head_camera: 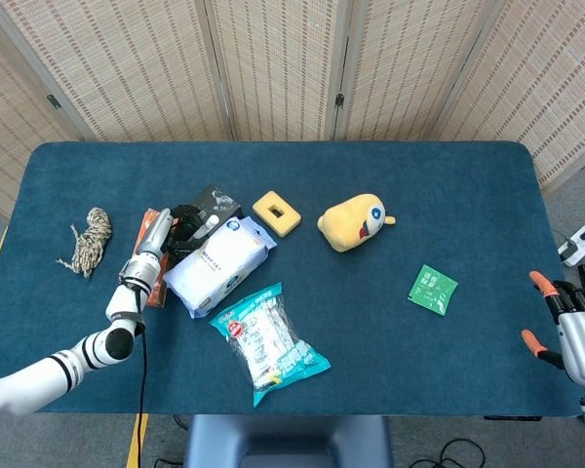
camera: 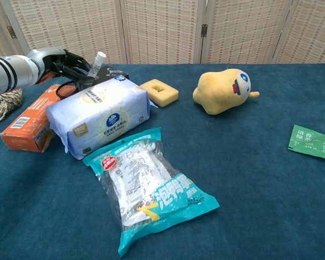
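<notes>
My left hand (head_camera: 182, 221) (camera: 69, 63) is at the table's left, just behind a white tissue pack (head_camera: 217, 265) (camera: 100, 115). Its dark fingers curl around the base of a small white-capped tube (head_camera: 206, 226) (camera: 96, 63), which tilts up over a black packet (head_camera: 215, 202). An orange box (head_camera: 150, 257) (camera: 31, 119) lies under the forearm. My right hand (head_camera: 569, 329) hangs off the table's front right corner with its orange-tipped fingers spread and nothing in it; the chest view does not show it.
A teal snack bag (head_camera: 266, 339) (camera: 149, 187) lies in front of the tissue pack. A yellow block with a hole (head_camera: 276, 212) (camera: 159, 91) and a yellow plush (head_camera: 353, 222) (camera: 223, 91) sit mid-table. A green sachet (head_camera: 432, 290) (camera: 311, 142) lies right; a rope bundle (head_camera: 88, 239) far left.
</notes>
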